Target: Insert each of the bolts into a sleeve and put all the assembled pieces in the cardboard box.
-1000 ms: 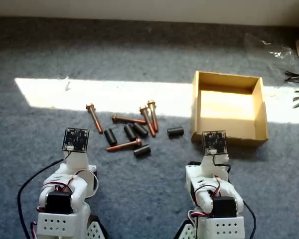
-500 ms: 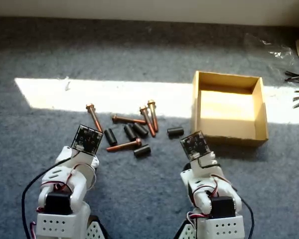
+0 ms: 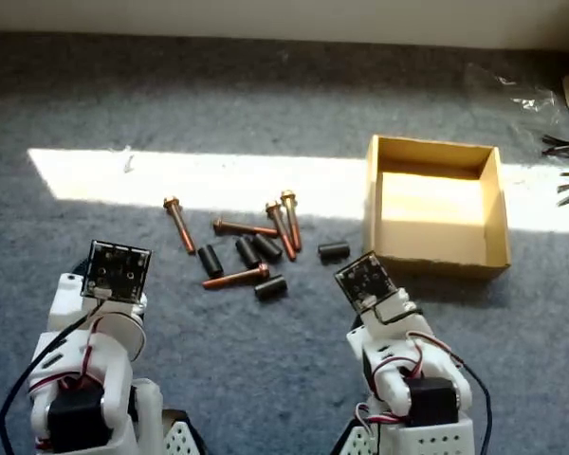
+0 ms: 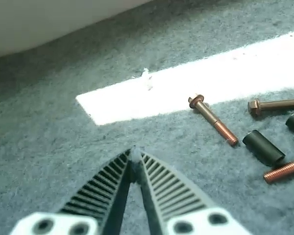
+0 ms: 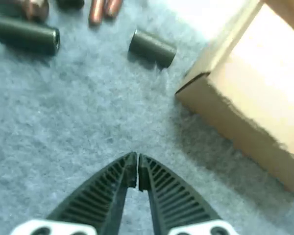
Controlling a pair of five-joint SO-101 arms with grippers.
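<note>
Five copper-coloured bolts (image 3: pixel 179 225), slim threaded shanks with flanged hex heads, lie loose on the carpet (image 3: pixel 266 95) among five sleeves (image 3: pixel 210 260), short matte black tubes. One sleeve (image 3: pixel 333 252) lies apart from the cluster, near the cardboard box (image 3: pixel 371 204). The box is a square, open-topped tray of plain tan board with thin upright walls, standing on the carpet to the right of the scatter. The left gripper (image 4: pixel 134 156), its black fingers ribbed on the inner faces, is pinched shut on nothing above bare pile, short of the leftmost bolt. The right gripper (image 5: pixel 133 164) has the same ribbed fingers, tips all but touching and holding nothing, near the box's front corner. The carpet is fuzzy grey-blue, crossed by a bright band of sunlight (image 3: pixel 104 175).
</note>
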